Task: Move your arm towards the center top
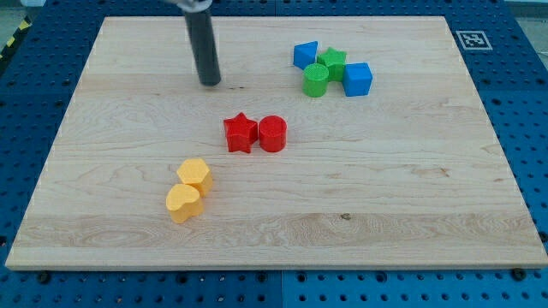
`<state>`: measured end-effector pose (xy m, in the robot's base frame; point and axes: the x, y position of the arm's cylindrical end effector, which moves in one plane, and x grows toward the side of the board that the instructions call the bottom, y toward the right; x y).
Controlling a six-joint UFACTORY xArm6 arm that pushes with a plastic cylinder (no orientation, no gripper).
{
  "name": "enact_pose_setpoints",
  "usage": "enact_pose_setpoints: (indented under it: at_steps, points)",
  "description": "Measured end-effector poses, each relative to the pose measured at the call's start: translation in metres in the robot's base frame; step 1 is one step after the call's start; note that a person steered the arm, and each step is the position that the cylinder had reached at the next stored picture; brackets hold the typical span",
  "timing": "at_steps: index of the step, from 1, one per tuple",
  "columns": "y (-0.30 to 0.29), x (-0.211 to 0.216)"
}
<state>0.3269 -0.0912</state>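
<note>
My dark rod comes down from the view's top, and my tip (210, 82) is moving just over the wooden board (411, 197) at the upper left of centre. It touches no block. A red star (241, 133) and a red cylinder (272, 133) sit side by side below and to the right of the tip. At the upper right a blue block (306, 55), a green star (332, 61), a green cylinder (315, 80) and a blue cube (357, 79) form a tight cluster. Two yellow blocks (195, 175) (183, 204) sit at the lower left.
The board lies on a blue perforated table (522, 103). A black-and-white marker tag (472, 39) is stuck at the board's upper right corner.
</note>
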Motion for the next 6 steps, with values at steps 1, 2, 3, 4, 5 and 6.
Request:
enact_pose_setpoints:
  at_steps: [1, 2, 3, 4, 5, 6]
  points:
    - [0.056, -0.031]
    - [0.078, -0.032]
    - [0.078, -0.031]
    - [0.09, -0.024]
    - [0.098, -0.021]
    - [0.11, -0.021]
